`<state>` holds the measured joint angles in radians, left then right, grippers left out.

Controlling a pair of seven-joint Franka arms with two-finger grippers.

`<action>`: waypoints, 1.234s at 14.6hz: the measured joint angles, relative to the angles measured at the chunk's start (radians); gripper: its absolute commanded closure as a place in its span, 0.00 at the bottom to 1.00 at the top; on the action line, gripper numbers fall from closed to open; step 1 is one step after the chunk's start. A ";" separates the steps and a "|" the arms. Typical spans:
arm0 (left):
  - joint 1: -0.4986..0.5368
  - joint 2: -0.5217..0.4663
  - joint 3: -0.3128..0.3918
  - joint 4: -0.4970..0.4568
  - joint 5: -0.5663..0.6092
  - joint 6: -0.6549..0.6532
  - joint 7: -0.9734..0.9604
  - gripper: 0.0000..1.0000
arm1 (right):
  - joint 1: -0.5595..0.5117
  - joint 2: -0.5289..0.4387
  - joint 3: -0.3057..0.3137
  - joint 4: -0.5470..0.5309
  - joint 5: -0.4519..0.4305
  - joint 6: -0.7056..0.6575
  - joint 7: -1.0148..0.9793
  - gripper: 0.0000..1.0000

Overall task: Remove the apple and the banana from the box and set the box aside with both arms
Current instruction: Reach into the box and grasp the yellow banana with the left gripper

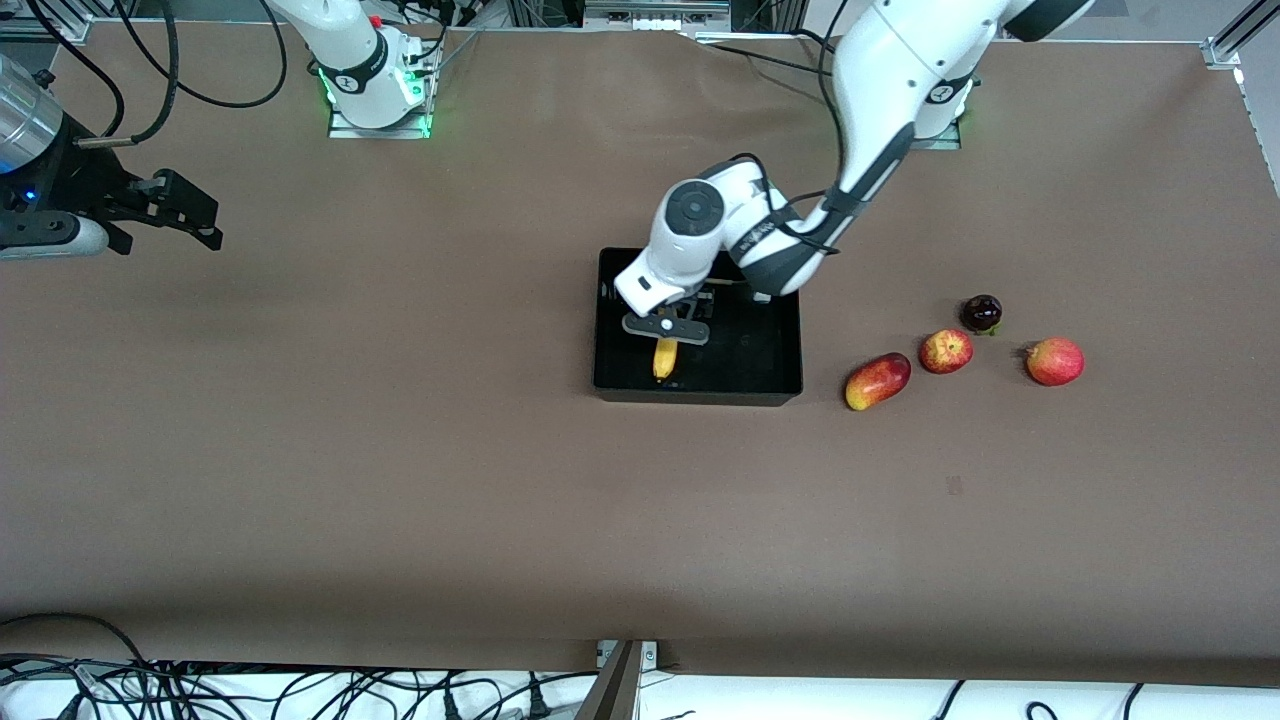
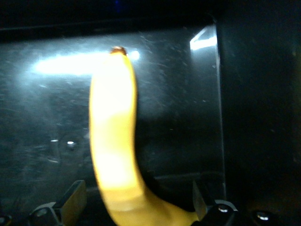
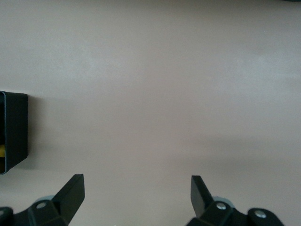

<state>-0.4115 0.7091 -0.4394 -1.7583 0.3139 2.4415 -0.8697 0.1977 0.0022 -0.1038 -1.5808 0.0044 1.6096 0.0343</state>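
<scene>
The black box sits mid-table, and the yellow banana lies inside it. My left gripper is down in the box, open, its fingers standing wide on either side of the banana. In the left wrist view the left gripper straddles the banana's stem end over the glossy box floor. The apple rests on the table beside the box, toward the left arm's end. My right gripper hangs open over bare table at the right arm's end, and the right gripper holds nothing; the box's wall shows at the edge of its view.
An oblong red-yellow fruit lies between the box and the apple. A dark purple fruit and another round red fruit lie further toward the left arm's end. Cables run along the table edge nearest the front camera.
</scene>
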 measured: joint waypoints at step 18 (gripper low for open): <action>-0.105 0.012 0.092 0.142 0.021 -0.160 -0.023 0.95 | 0.000 0.000 -0.001 0.000 0.000 0.000 0.000 0.00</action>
<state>-0.5166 0.7212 -0.3473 -1.6167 0.3351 2.2816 -0.8924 0.1976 0.0023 -0.1048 -1.5808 0.0044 1.6095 0.0343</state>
